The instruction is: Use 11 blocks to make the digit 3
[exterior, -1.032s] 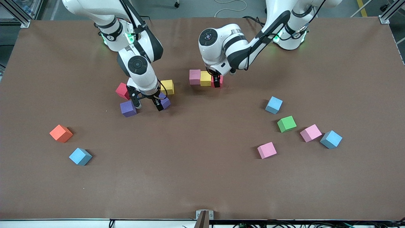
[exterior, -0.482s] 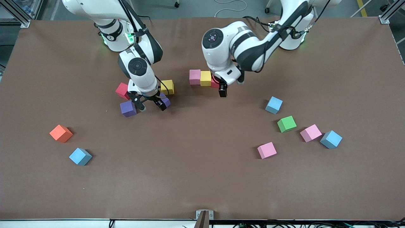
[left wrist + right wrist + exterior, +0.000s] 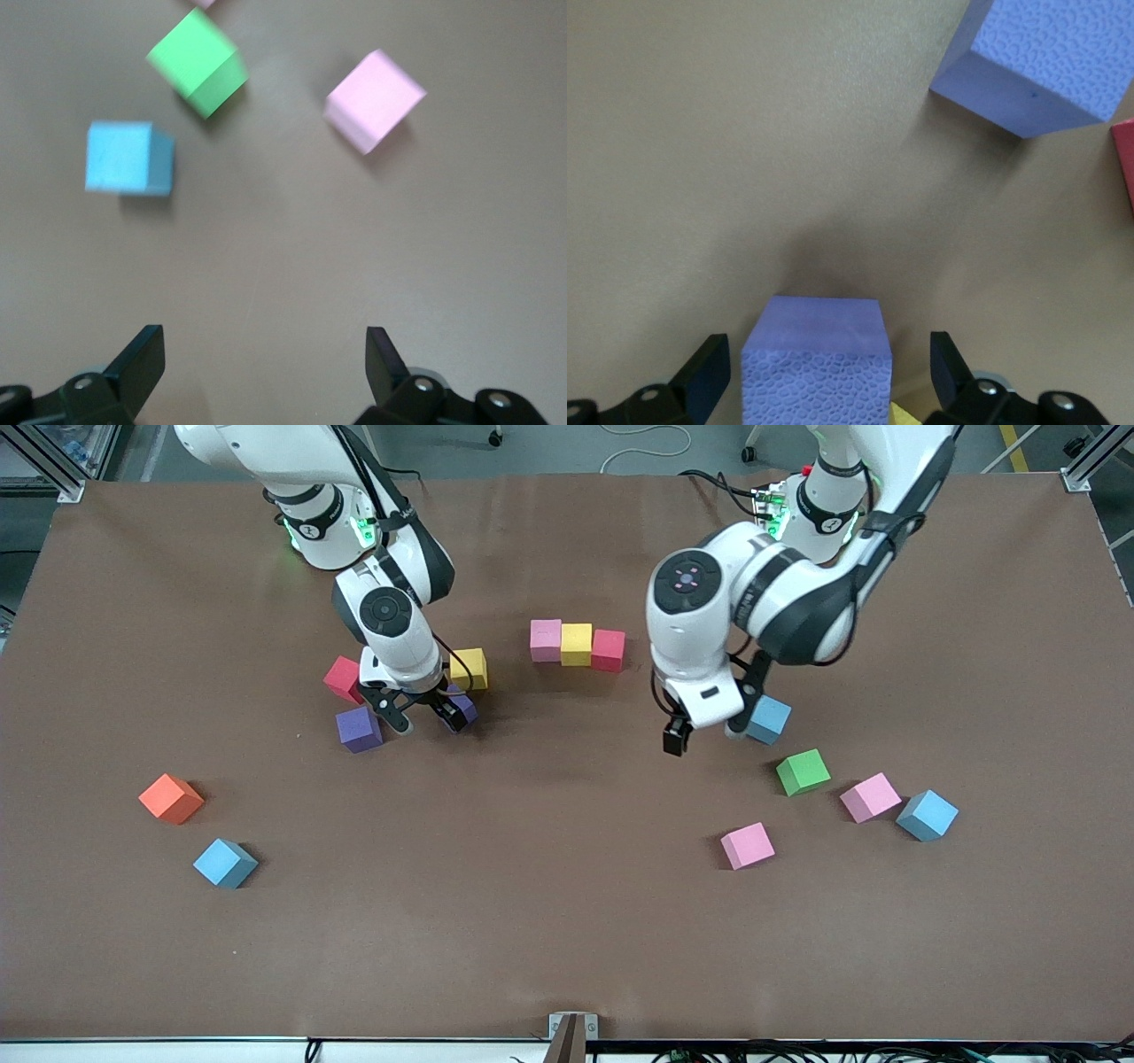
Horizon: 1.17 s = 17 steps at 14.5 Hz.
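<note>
Right wrist view: right claw point(image 3: 824, 372) open astride purple cube point(image 3: 817, 359).

The brown desk point(image 3: 567, 921) carries loose foam cubes, with a touching row of pink block point(image 3: 546, 640), yellow block point(image 3: 576, 644) and red block point(image 3: 608, 650) near its centre, toward twelve o'clock. At about ten o'clock sit a red cube point(image 3: 341, 678), two purple cubes point(image 3: 359, 729) and a yellow cube point(image 3: 469, 669). An orange cube point(image 3: 171, 798) and a blue cube point(image 3: 225, 863) lie toward eight o'clock, while blue, green point(image 3: 803, 771) and pink cubes scatter around four o'clock.

The right gripper point(image 3: 427, 720) hides most of one small purple foam cube point(image 3: 462, 708). The frame edge in the right wrist view crops the other purple cube point(image 3: 1050, 62).
</note>
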Tool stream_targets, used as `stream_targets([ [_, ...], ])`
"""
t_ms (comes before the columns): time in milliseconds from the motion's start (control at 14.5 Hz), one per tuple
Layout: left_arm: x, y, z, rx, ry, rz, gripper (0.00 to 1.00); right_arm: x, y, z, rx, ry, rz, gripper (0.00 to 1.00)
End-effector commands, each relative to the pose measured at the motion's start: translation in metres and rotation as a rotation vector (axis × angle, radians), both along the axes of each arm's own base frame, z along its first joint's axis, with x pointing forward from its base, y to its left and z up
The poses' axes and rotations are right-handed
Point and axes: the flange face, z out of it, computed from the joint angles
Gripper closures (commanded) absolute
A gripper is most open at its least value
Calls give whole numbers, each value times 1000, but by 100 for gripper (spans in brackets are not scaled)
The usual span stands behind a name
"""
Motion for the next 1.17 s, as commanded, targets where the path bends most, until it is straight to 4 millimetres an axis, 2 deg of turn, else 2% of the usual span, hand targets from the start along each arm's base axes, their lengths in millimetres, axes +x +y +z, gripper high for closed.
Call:
stream_targets([
  [0,37,43,28,8,17,-169,0,-6,1,-5,-2,-4,29,5],
  [138,56,70,53,23,35,-271,0,-7,2,-9,-3,-1,32,14],
  [206,65,84,66,31,52,-310,0,-8,3,-11,-5,3,34,26],
  [275,72,104,77,51,85,-346,0,-9,5,-11,-4,3,41,53],
  [344,76,115,90,53,95,-368,0,-12,11,-10,-4,2,57,84],
  [413,80,127,100,61,107,-384,0,-12,15,-9,-1,-2,66,96],
  [550,85,149,117,68,139,-463,0,-13,32,-1,8,-14,182,99],
  [619,87,164,134,67,134,-522,0,-13,40,3,12,-19,253,100],
  [757,83,170,151,75,141,-663,0,-12,58,10,23,-38,338,100],
  [963,77,226,182,-8,145,-715,0,-14,99,15,36,-60,485,100],
  [1101,67,250,194,-10,198,-793,0,-11,121,21,22,-38,539,100],
])
